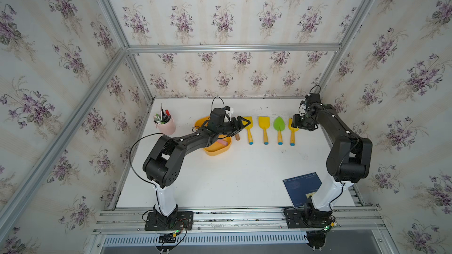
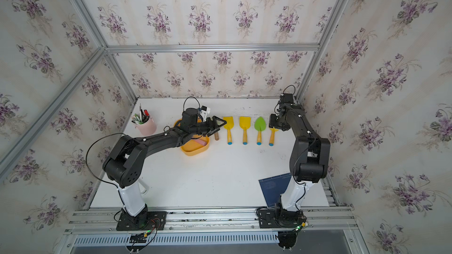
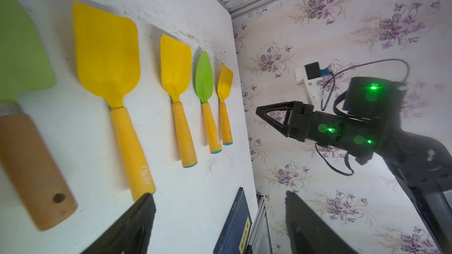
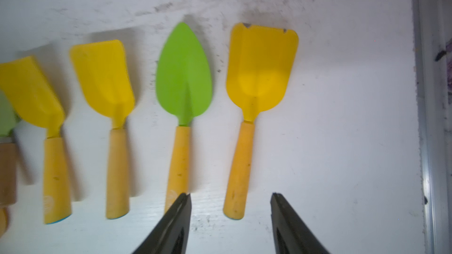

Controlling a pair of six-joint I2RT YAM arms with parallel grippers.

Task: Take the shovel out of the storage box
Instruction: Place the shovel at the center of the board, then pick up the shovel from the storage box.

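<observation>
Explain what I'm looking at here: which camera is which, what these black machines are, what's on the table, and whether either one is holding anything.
These are two robot arms, bolted to a rail at the front, each ending in two fingers. Both top views look down on the whole scene. Each wrist view comes from a camera riding on an arm, looking past its fingers. On the white table lie four yellow-handled shovels in a row, a fifth shovel with a brown handle beside the storage box, a pink pen cup and a blue booklet. The left arm's fingers hover open near the box. The right arm's fingers are open above the end yellow shovel. Neither holds anything.
</observation>
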